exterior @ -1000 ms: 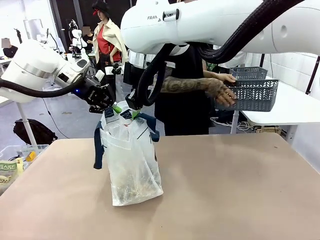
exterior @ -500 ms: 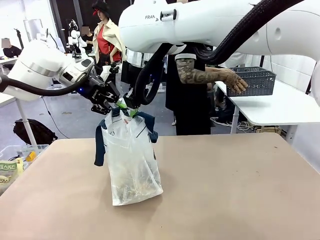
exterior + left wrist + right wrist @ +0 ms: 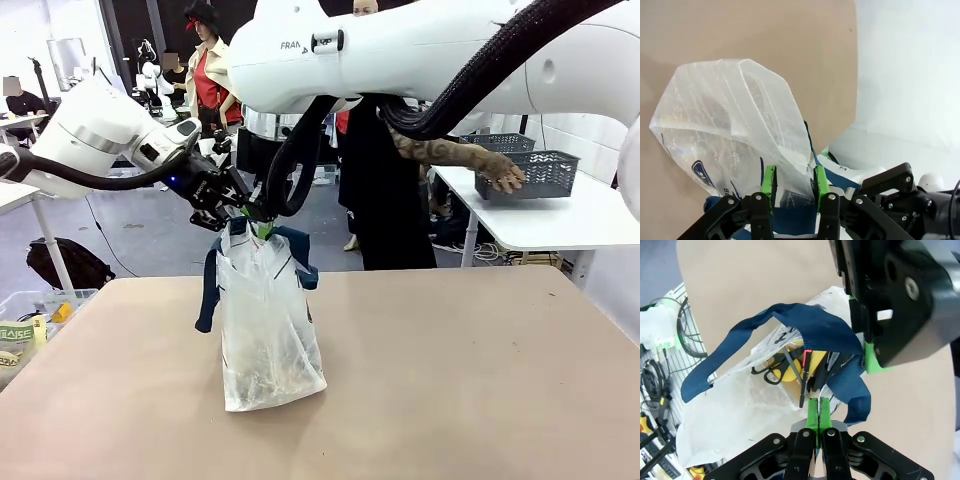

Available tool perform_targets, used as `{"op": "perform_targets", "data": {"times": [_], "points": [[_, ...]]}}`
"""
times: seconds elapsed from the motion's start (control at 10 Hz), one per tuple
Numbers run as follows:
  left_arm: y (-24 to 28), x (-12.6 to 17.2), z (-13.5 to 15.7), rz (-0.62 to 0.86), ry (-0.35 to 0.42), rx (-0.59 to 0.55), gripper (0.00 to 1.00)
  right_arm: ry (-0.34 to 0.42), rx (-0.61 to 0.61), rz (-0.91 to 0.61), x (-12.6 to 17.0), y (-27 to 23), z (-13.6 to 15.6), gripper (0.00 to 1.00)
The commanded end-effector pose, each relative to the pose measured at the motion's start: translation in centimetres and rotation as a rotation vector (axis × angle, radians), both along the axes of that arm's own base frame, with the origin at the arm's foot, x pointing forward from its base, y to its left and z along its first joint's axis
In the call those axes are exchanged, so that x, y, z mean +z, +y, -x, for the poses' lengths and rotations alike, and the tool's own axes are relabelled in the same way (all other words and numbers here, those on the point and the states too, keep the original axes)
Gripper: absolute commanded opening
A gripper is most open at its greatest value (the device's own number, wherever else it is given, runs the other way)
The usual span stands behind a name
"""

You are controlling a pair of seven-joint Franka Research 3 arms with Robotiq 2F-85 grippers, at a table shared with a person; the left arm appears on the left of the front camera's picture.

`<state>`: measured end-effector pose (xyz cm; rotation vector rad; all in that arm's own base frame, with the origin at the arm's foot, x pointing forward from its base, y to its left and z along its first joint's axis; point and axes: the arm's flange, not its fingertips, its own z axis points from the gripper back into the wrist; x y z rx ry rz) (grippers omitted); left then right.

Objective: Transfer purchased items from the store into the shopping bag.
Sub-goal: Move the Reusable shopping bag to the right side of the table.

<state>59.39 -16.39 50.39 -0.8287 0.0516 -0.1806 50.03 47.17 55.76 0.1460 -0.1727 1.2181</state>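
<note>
Several items already sit in the bag (image 3: 262, 320): looking down my right wrist I see pens (image 3: 806, 375), scissors (image 3: 771, 374) and something yellow (image 3: 792, 365) lying at the bottom, so most of the transfer looks done to me. My two hands hold the bag's mouth up over the bench (image 3: 450, 380). My right hand (image 3: 818, 412) is pressed fully shut, its pads pinching the thin plastic rim where a navy handle (image 3: 805, 327) meets it. My left hand (image 3: 794, 182) stands partly open with the other side of the rim and its strap between the pads; whether they actually bite on it I cannot tell. The bag stands on the bench, its base resting there and its top drawn up.

Across the bench, a person's hand (image 3: 500, 172) rests on the basket (image 3: 535, 172), which sits on a white side table, well apart from the bag. I cannot see inside it, so I cannot say whether anything is left to move. I judge that what remains is mainly letting the bag go.
</note>
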Motion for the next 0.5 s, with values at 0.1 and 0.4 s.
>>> {"op": "perform_targets", "data": {"times": [0.1,0.4], "points": [[-1.1,-0.2,-1.0,-0.070,0.027,0.019,0.40,-0.004,0.028,0.017,1.2,1.4,-0.5,0.00],[-1.7,-0.2,-1.4,-0.100,0.032,0.036,0.40,-0.011,0.041,0.025,1.4,1.9,-0.1,0.00]]}}
